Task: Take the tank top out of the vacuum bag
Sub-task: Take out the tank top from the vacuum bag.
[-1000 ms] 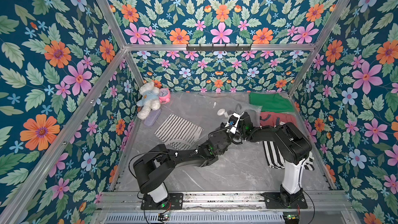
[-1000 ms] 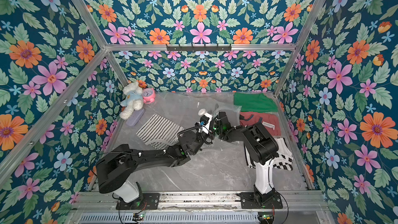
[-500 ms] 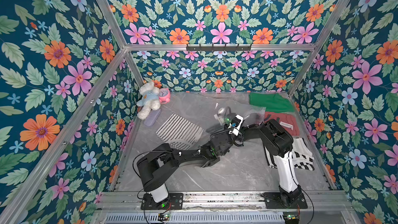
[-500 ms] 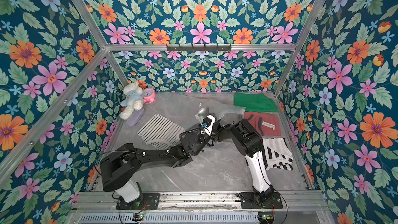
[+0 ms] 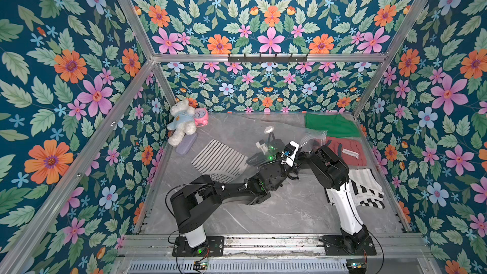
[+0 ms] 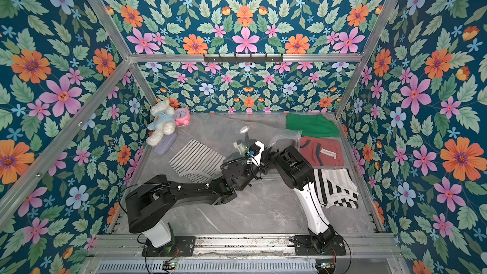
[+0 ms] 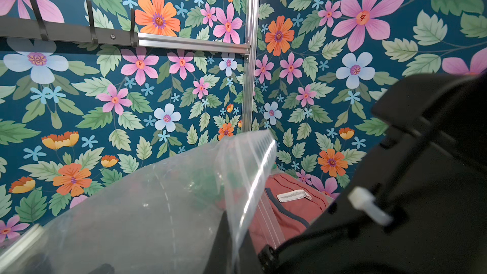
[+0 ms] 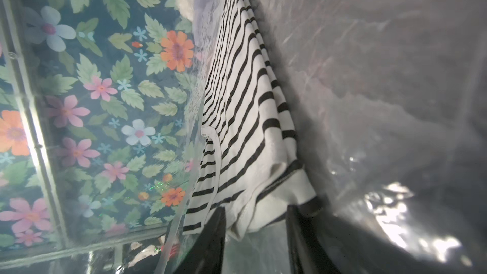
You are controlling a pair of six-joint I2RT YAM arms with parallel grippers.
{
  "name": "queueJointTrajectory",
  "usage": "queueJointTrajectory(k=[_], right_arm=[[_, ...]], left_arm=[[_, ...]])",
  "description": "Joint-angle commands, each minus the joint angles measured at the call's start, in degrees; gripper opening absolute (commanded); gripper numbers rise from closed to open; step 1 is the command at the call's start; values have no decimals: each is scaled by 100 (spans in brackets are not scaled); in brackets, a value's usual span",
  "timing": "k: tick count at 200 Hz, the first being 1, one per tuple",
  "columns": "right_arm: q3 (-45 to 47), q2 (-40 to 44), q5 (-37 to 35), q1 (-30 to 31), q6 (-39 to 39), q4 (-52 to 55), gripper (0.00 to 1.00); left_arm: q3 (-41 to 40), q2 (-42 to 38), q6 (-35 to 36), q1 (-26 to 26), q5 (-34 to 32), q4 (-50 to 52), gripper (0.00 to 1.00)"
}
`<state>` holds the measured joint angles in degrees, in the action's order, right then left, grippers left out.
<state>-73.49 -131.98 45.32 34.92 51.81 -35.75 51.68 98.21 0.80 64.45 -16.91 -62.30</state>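
Observation:
The vacuum bag [image 5: 245, 130] is clear crinkly plastic spread over the back of the table, with its round white valve cap [image 5: 268, 129] up. The tank top [image 5: 220, 160] is white with thin black stripes and lies flat inside the bag at the left. My left gripper [image 7: 234, 254] is shut on the bag's zip-strip edge [image 7: 259, 170] and holds it raised. My right gripper [image 8: 257, 233] is inside the bag and open, and a corner of the tank top's hem [image 8: 253, 201] lies between its fingers. In both top views the left wrist [image 5: 290, 151] [image 6: 257, 151] covers the right forearm.
A white teddy [image 5: 181, 123], a pink alarm clock [image 5: 201, 117] and a lilac case [image 5: 185, 144] sit at the back left. A green garment [image 5: 329, 126], a red garment [image 5: 342, 148] and a broad-striped garment [image 5: 366, 188] lie along the right wall. A hook rack [image 5: 267, 57] hangs on the back wall.
My right arm has reached further left into the bag toward the tank top, and its jaws have widened. The left gripper has kept its hold, and the valve cap has shifted slightly toward the back.

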Motion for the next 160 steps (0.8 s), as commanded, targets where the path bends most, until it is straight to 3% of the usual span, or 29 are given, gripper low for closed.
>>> queueJointTrajectory(k=[1,23,75,141,160], right_arm=[[-87,-12,-165,36,-81,230,42],[-204,-108,-170,42,49,394,42],[-23,404,-1293,80,-534,1281,44],[-799,-229,-999,217,-313,1570,45],[-896,-438,-778,230,-19,1235,45]], left_arm=[[19,9,-56,24,246,-256,0],[-7,16,-27,24,203,-325,0],[-88,-39,-9,42,81,-318,0],[-44,-22,-26,34,203,-291,0],[-68,-9,-45,42,227,-315,0]])
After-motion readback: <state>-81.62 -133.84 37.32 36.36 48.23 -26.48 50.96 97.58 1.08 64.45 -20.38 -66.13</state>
